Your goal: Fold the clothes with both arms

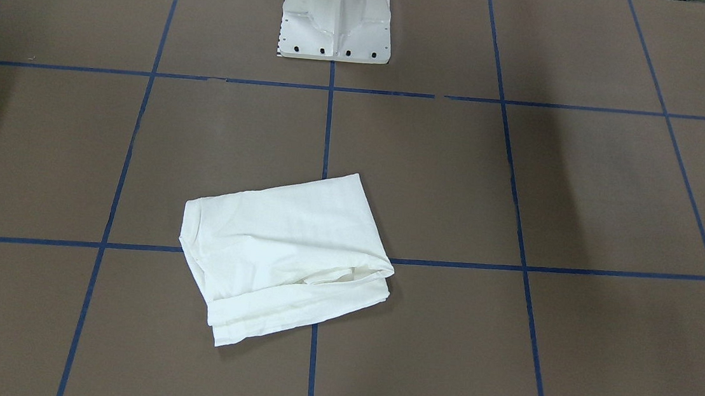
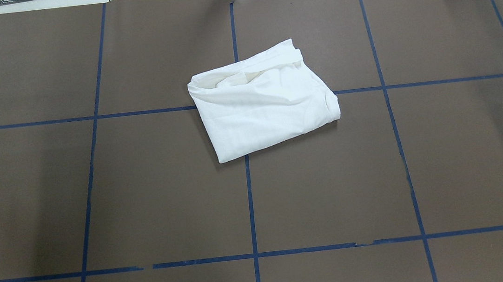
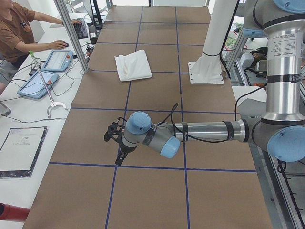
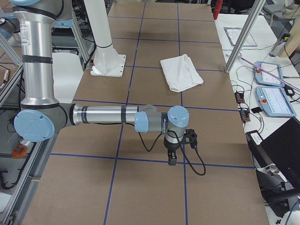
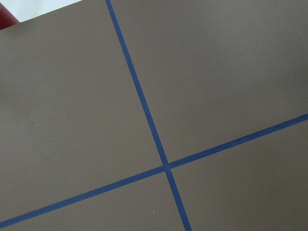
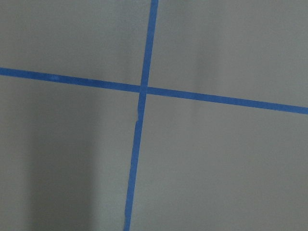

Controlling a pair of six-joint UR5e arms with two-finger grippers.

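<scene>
The clothes [image 1: 284, 249] are one white shirt folded into a compact, slightly skewed rectangle in the middle of the brown table [image 2: 98, 199], lying across a blue tape crossing; the bundle also shows as clothes [image 2: 266, 102], [image 3: 132, 64], [image 4: 180, 70]. Both arms are out toward the table's ends, far from it. The left gripper [image 3: 114, 143] hangs low over the table in the exterior left view. The right gripper [image 4: 171, 157] points down near a tape line in the exterior right view. I cannot tell whether either is open or shut. Both wrist views show bare table and tape, the left one also something red and a white surface in a corner.
The white pedestal base [image 1: 336, 24] stands at the robot's side of the table. A person [image 3: 14, 28] sits at a side bench with tablets [image 3: 57, 59] and a grabber stick [image 3: 43, 83]. Aluminium posts [image 3: 71, 33] [image 4: 241, 37] stand along the table's far edge.
</scene>
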